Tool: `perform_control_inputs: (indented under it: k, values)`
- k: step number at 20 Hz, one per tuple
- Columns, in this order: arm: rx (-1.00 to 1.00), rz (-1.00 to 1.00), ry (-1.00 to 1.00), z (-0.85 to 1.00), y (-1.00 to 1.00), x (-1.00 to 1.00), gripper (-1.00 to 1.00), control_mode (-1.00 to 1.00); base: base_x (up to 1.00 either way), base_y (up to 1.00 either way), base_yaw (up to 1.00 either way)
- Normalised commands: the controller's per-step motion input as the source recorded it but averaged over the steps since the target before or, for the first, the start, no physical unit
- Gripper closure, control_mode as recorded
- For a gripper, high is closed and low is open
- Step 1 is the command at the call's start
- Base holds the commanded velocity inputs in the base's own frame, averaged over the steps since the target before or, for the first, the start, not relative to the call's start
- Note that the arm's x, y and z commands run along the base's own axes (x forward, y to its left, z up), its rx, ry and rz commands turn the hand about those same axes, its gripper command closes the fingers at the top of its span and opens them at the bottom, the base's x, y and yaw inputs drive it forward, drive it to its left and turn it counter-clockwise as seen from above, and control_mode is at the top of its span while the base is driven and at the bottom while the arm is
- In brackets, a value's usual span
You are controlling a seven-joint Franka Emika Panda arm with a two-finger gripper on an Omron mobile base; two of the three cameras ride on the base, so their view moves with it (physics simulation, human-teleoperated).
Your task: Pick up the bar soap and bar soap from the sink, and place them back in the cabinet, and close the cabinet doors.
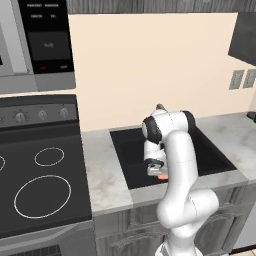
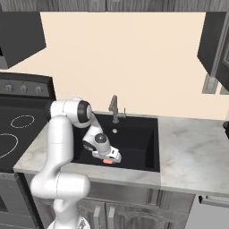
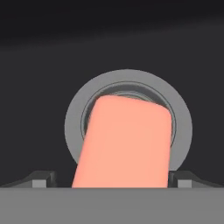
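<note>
**Soap in gripper, over the sink**

Sink (image 2: 147,147) is set in the counter (image 2: 197,156), right of the stove (image 1: 40,185); faucet (image 2: 114,108) on its far edge. Arm bends down into the basin near its front wall. Gripper (image 3: 114,183) has its fingers clamped on one bar soap (image 3: 124,146), a tip at each side. In the hand view the soap covers most of the drain (image 3: 183,127) behind it.
</note>
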Motion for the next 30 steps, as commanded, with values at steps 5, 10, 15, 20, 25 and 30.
perform_control_inputs:
  k: [5,10,15,20,25,30]
  values:
    - [0.0,0.0,0.03,-0.05,0.0,0.2,-1.0,-1.0,0.0,0.0,0.0]
    - [0.0,0.0,0.05,-0.04,0.0,0.13,-1.0,-1.0,0.0,0.0,0.0]
    - [0.0,0.0,0.02,-0.03,0.0,0.03,1.0,-1.0,0.0,0.0,0.0]
    - [0.0,0.0,0.0,0.0,0.0,0.0,1.0,-1.0,0.0,0.0,0.0]
    - [0.0,0.0,0.02,0.01,-0.04,0.08,1.0,-1.0,0.0,0.0,0.0]
    - [0.0,0.0,0.0,0.18,0.0,0.12,1.0,-1.0,0.0,0.0,0.0]
